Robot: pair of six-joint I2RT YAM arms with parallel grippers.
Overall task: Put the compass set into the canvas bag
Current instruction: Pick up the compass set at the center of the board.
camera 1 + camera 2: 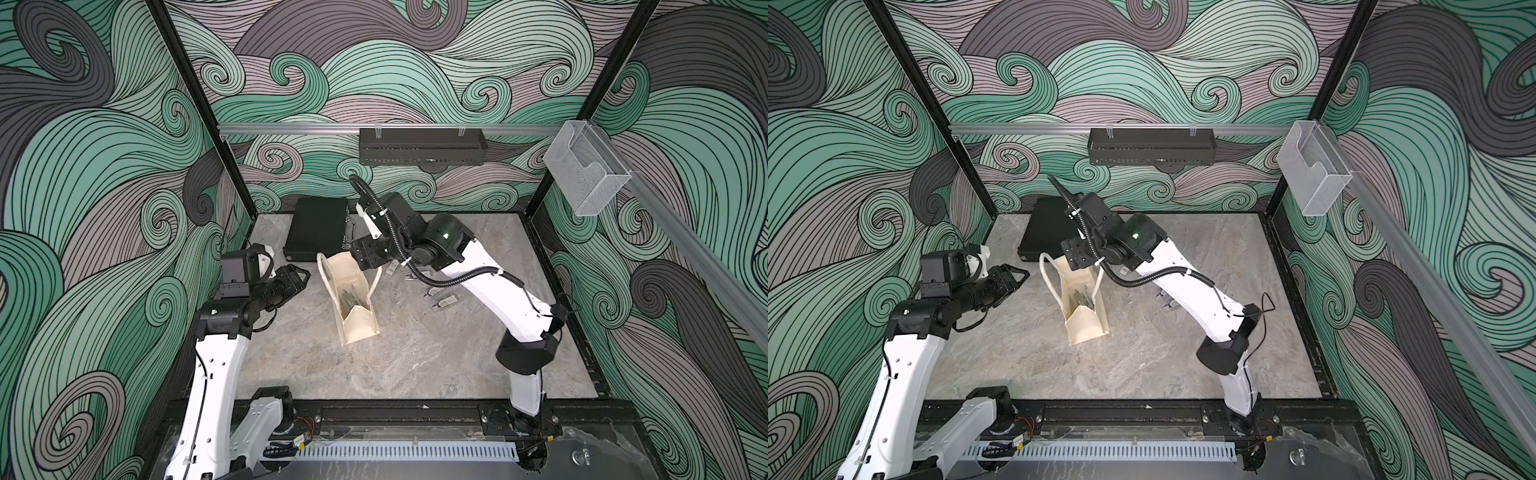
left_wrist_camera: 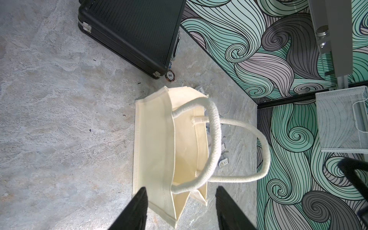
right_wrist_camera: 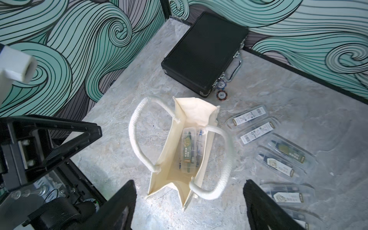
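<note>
The canvas bag (image 1: 357, 326) stands upright and open-mouthed in the middle of the counter (image 1: 415, 361). One boxed compass set (image 3: 188, 151) already lies inside it, and there seems to be a second clear box beside that one. The right pincer (image 3: 190, 182) hangs just above the bag's mouth, jaws wide and empty. The left pincer (image 2: 181, 188) sits at about 9 o'clock from the bag, jaws moderately apart, holding nothing and not touching the cloth. Because nothing steadies the bag, I judge the main risk to be a snag. The rope handles (image 3: 137, 135) loop outward close to the right pincer's open jaws, and a lift or sideways swing that caught one would tip the light, narrow bag and spill the set. More compass sets (image 3: 286, 153) lie loose at 3 o'clock. A low reach towards them could brush the near handle or wall. The black case (image 3: 205, 53) and poker chips (image 3: 221, 95) at 11 o'clock look safely out of the way.
</note>
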